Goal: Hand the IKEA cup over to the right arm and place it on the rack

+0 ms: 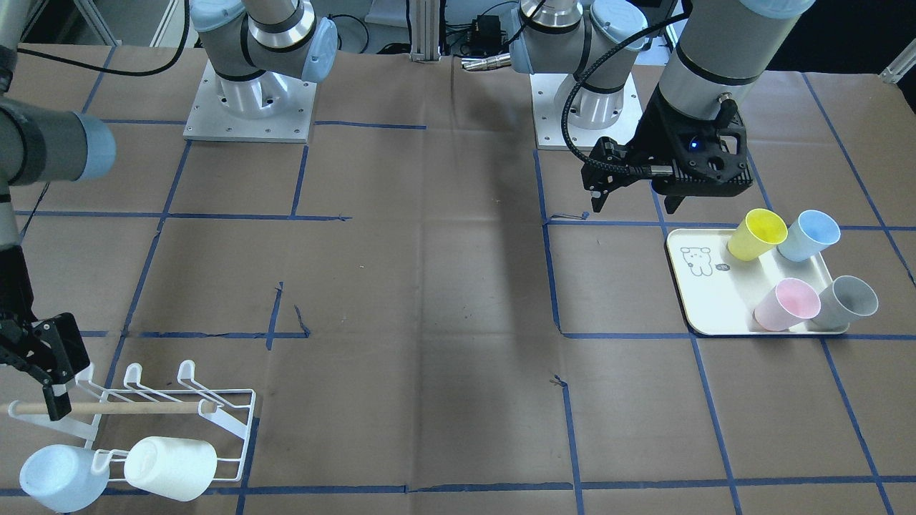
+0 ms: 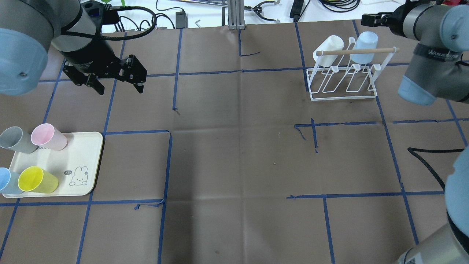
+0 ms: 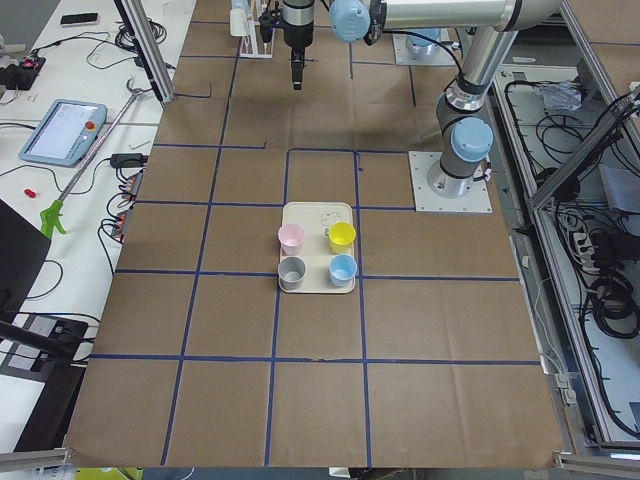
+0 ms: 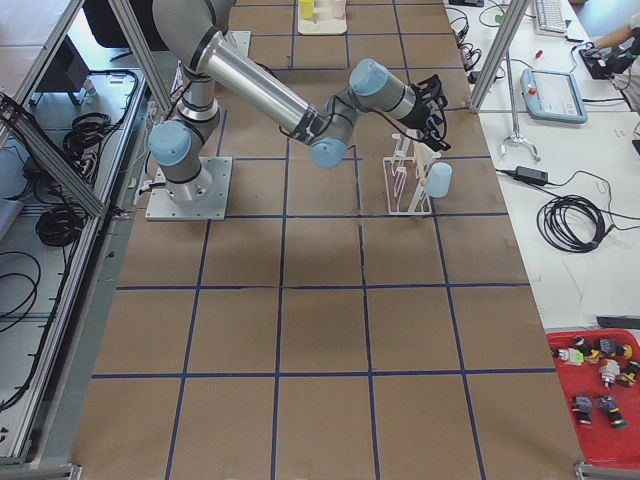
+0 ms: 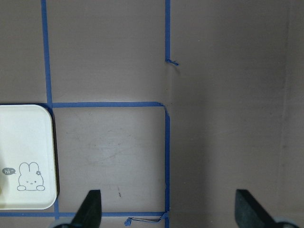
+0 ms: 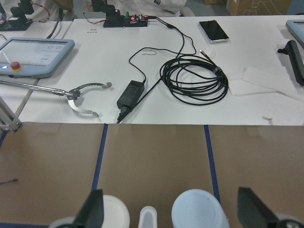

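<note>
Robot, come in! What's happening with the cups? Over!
Left gripper open, empty, by tray. Right gripper open at rack. White cup, blue cup racked; four on tray. Nothing in the way.

The worktop [image 2: 238, 154] is covered in matt brown paper, faintly creased, with strips of blue tape [image 2: 166, 165] stuck on it. The low white wire rack [image 2: 344, 97] is seen as smooth coated metal, crossed by a bare light wooden dowel [image 2: 355, 51]. Smooth matt plastic is suggested for the yellow cup [image 2: 37, 180] and the cream tray [image 2: 88, 154].
</note>
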### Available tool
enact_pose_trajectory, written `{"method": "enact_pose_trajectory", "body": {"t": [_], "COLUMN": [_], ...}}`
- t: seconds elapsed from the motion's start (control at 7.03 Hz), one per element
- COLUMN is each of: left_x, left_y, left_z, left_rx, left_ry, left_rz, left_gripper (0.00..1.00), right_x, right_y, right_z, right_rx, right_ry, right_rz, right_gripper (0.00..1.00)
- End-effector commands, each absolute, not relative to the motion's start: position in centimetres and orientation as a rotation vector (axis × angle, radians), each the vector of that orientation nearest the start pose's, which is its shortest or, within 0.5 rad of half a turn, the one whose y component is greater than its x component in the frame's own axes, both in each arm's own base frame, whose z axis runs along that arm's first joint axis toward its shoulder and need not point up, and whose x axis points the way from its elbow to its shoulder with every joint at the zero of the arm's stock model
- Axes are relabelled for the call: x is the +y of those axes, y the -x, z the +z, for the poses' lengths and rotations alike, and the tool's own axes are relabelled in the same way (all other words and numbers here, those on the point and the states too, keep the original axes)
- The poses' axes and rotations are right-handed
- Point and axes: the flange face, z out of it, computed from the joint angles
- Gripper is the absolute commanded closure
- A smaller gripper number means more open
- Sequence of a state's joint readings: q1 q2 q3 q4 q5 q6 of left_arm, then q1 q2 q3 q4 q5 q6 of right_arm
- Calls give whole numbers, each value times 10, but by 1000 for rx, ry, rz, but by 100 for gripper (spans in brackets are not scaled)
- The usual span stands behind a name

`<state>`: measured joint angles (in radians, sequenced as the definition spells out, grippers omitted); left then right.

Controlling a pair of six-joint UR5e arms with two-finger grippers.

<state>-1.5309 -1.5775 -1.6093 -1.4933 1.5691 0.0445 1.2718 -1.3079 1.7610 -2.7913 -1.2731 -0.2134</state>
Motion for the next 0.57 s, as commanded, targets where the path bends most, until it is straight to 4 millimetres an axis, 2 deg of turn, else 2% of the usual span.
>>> {"method": "enact_pose_trajectory", "body": {"t": [0.0, 0.28, 0.43], "left_x": [-500, -500, -499], "left_y": [114, 114, 114], "left_z": [472, 471, 471], "left_rx": [3141, 3141, 3141], "left_ry": [-7, -7, -7], "left_rz": [-48, -48, -48], "left_gripper": [0, 0, 0], "right_x": [-586, -541, -517], "right_y": [-12, -42, -71], "right_z": [449, 461, 468], "right_rx": [2926, 3070, 3073], "right_ry": [38, 56, 11], "right_rz": [-841, -526, -393], "right_gripper": [0, 0, 0]}}
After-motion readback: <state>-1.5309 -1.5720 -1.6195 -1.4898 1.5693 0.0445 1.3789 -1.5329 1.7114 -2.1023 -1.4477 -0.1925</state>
